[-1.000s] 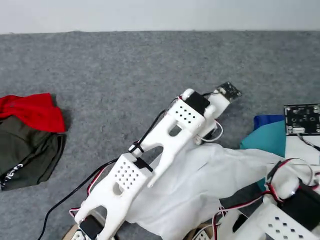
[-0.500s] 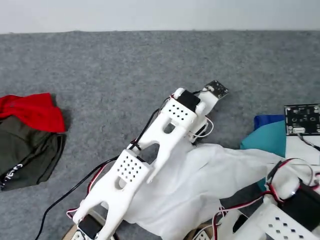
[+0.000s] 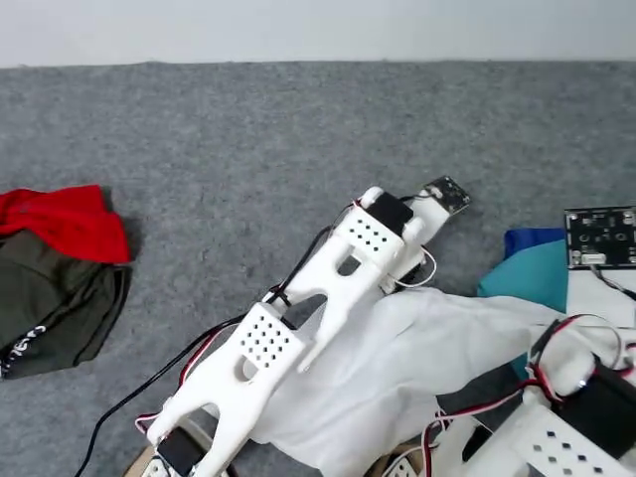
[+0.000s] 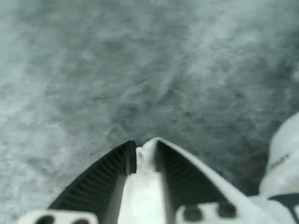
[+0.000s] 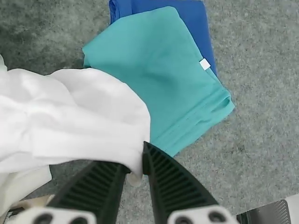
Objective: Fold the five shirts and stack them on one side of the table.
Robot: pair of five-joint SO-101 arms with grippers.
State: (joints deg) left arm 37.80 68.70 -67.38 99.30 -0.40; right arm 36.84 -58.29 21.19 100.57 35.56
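Red shirt (image 3: 70,221), dark shirt (image 3: 55,298): lying bunched together, well to the left gripper's left, probably marking the stack side.
Left gripper (image 4: 140,151): seemingly pinching a sliver of the white shirt's edge just above the tabletop (image 3: 248,129), still closing to take hold.
White shirt (image 3: 417,348): sagging crumpled between both grippers, unfolded.
Right gripper (image 5: 135,157): pinching another white hem, anchoring it.
Teal shirt (image 5: 163,79): lying just beyond the right gripper, overlapping the blue shirt (image 5: 196,23).

Seen from above the left gripper (image 4: 141,148), close over the grey table (image 4: 140,60). Dark ribbed fingers (image 4: 114,168) pressed nearly together, with a narrow strip of white shirt (image 4: 139,161) pinched between them. Tips slightly above the table surface, or touching it: hard to tell. At one edge, beside the gripper, a rounded white shape (image 4: 285,158), too blurred to name.
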